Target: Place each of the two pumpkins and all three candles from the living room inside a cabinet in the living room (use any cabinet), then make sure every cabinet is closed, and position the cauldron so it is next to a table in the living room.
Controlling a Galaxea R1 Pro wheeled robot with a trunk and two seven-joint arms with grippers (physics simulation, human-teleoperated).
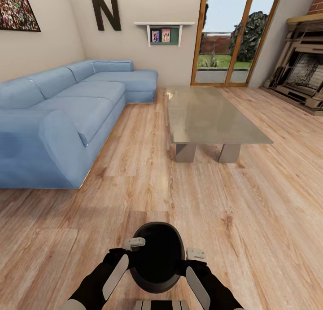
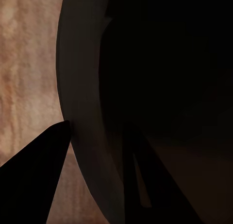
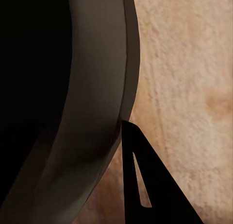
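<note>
Head camera high, facing down-forward, wrist cameras close — sharing cauldron point(image 1: 156, 257) rim

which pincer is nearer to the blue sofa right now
Left. The left pincer grips the cauldron rim on the side toward the sofa; the right pincer grips the opposite rim, farther away.

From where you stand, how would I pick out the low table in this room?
Start at the long blue sofa along the left wall. Just right of it, out on the wooden floor before the glass doors, stands the table. It alone has a glossy grey rectangular top that mirrors the light, resting on two blocky legs.
</note>
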